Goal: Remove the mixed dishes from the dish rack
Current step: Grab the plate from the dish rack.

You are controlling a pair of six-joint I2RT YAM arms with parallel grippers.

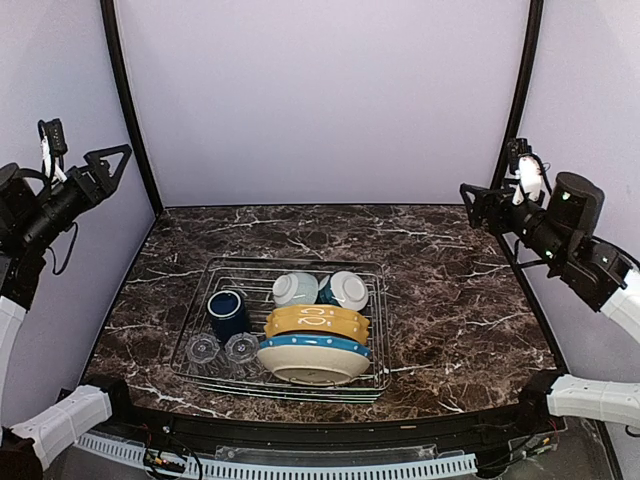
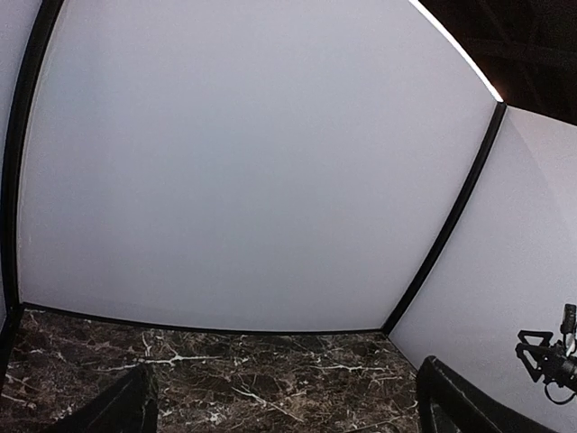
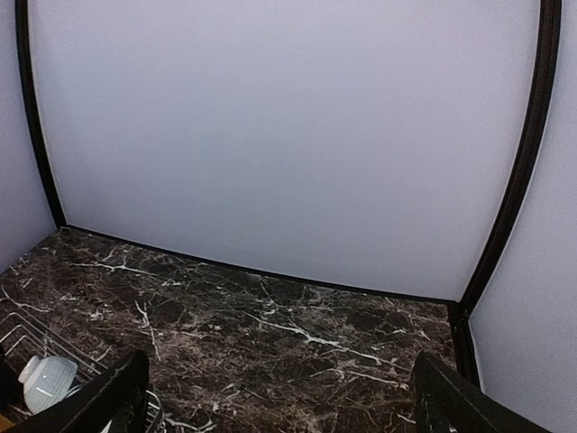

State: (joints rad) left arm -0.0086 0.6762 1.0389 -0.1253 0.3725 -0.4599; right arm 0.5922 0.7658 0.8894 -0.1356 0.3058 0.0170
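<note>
The silver wire dish rack (image 1: 375, 330) sits on the marble table at front centre. In it stand a yellow white-spotted plate (image 1: 316, 321), a cream blue-rimmed plate (image 1: 312, 357), two small pale bowls (image 1: 295, 289) (image 1: 348, 290), a dark blue mug (image 1: 228, 312) and two clear glasses (image 1: 202, 349) (image 1: 241, 348). My left gripper (image 1: 112, 162) is open and empty, raised high at the far left. My right gripper (image 1: 477, 206) is open and empty, raised high at the far right. The right wrist view shows one bowl (image 3: 47, 380) and the rack's corner (image 3: 22, 327).
The dark marble table (image 1: 450, 290) is bounded by pale walls with black corner posts (image 1: 125, 110) (image 1: 518, 100). Bare marble lies behind and to both sides of the rack. The other arm's gripper (image 2: 545, 354) shows at the left wrist view's right edge.
</note>
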